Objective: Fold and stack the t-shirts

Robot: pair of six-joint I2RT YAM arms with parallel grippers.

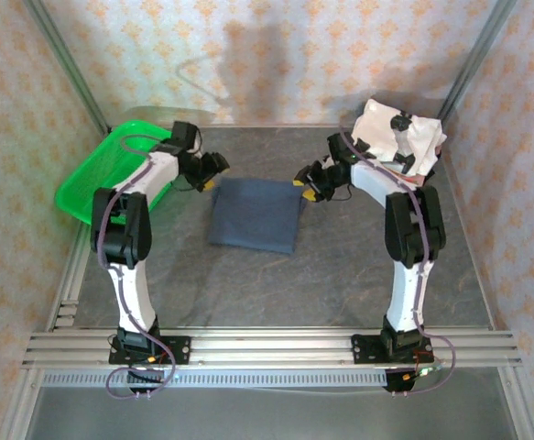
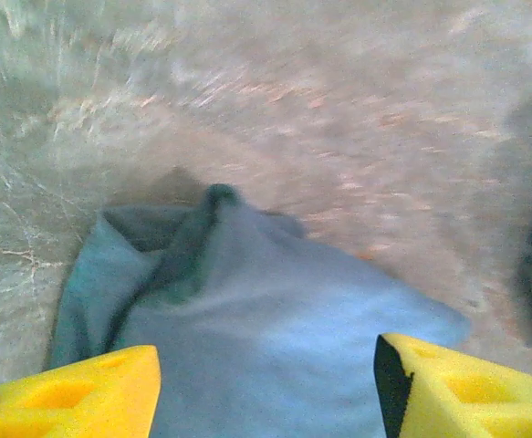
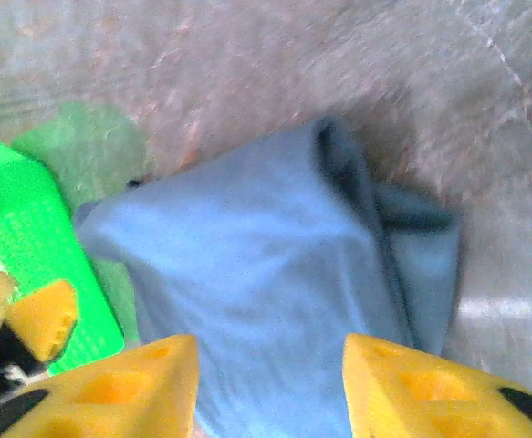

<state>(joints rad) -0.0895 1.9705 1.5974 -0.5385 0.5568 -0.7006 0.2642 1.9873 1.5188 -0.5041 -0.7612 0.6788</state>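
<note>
**A:** Where is the slate-blue t-shirt [image 1: 256,214]?

**B:** In the middle of the top view. It lies flat on the grey counter [image 1: 340,275], folded into a rough rectangle.

**A:** And the jaws?

**B:** The left jaws sit by the shirt's upper left corner and the right jaws by its upper right corner. In the left wrist view the yellow fingertips [image 2: 74,392] stand wide apart at the bottom of the frame. Blue cloth shows in the gap between them, and they grip nothing.

**A:** The right ones?

**B:** Much the same. The yellow fingertips [image 3: 110,388] are parted, with the shirt showing between them unpinched. I cannot tell whether they touch the cloth.

**A:** Any other shirts?

**B:** A white t-shirt with black patches [image 1: 399,137] lies crumpled at the upper right of the top view, well apart from the blue one. A green mesh basket [image 1: 102,179] sits at the upper left, beside the left arm.
</note>
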